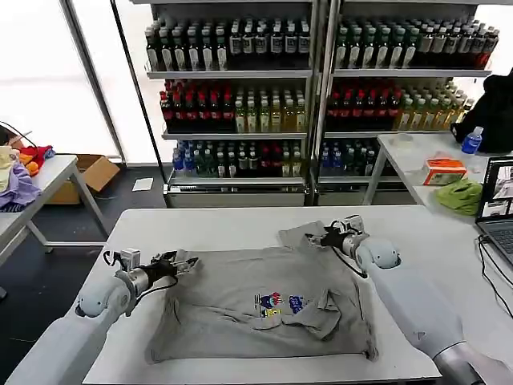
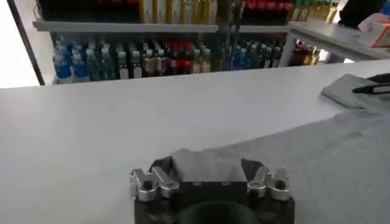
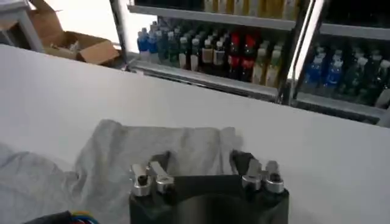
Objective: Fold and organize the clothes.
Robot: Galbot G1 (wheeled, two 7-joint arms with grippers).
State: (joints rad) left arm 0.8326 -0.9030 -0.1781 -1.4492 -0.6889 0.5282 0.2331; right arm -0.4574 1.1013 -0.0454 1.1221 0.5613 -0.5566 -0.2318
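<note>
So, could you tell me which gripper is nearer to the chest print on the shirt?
Right. The right gripper sits at the shirt's far right sleeve, closer to the print; the left gripper is at the left edge.

the left gripper point(image 2: 207, 178) sits open on the white table point(image 2: 91, 134), with the edge of the grey shirt point(image 2: 317, 158) between its fingers.

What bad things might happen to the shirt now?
The T-shirt is already rumpled near its print, so a fold from here could trap those creases. The left gripper and right gripper sit at opposite corners; uneven pulling might skew it. The shirt's near hem lies close to the table edge and could slip off.
</note>
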